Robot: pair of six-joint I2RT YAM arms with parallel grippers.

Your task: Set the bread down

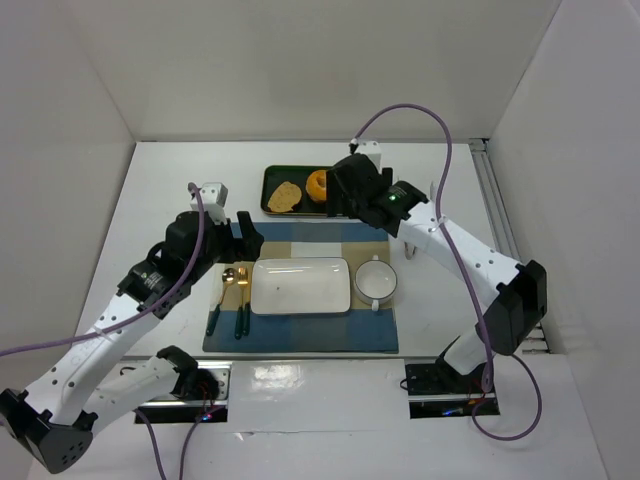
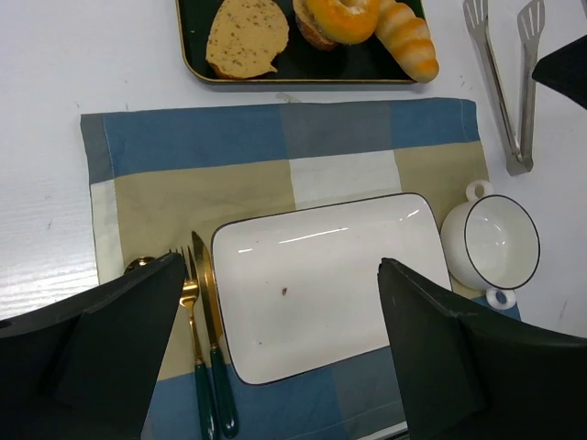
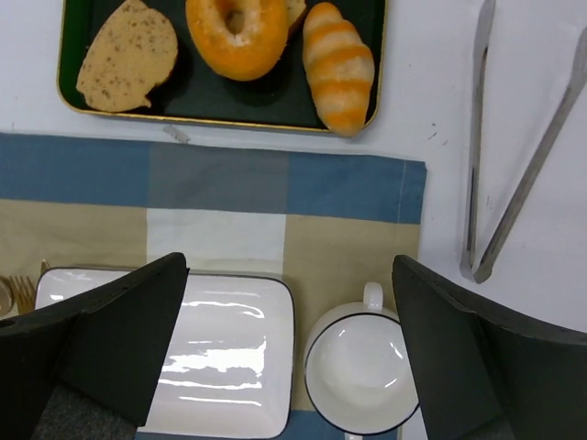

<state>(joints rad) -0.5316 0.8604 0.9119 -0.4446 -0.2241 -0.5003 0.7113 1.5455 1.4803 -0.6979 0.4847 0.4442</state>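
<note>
The bread, a glossy golden-orange ring bagel (image 3: 237, 35), lies in the dark tray (image 3: 275, 108) at the back, between a flat brown toast slice (image 3: 125, 57) and a striped oblong roll (image 3: 338, 66). It also shows in the top view (image 1: 318, 185) and the left wrist view (image 2: 344, 16). My right gripper (image 3: 289, 348) is open and empty, high over the placemat between the white plate (image 3: 215, 353) and the cup (image 3: 359, 371). My left gripper (image 2: 280, 344) is open and empty above the white plate (image 2: 330, 284).
A blue and tan checked placemat (image 1: 300, 290) holds the plate, a two-handled white cup (image 1: 376, 280), and a gold fork (image 2: 190, 316) and knife (image 2: 209, 321) with green handles. Metal tongs (image 3: 514, 174) lie on the table right of the tray. White walls enclose the table.
</note>
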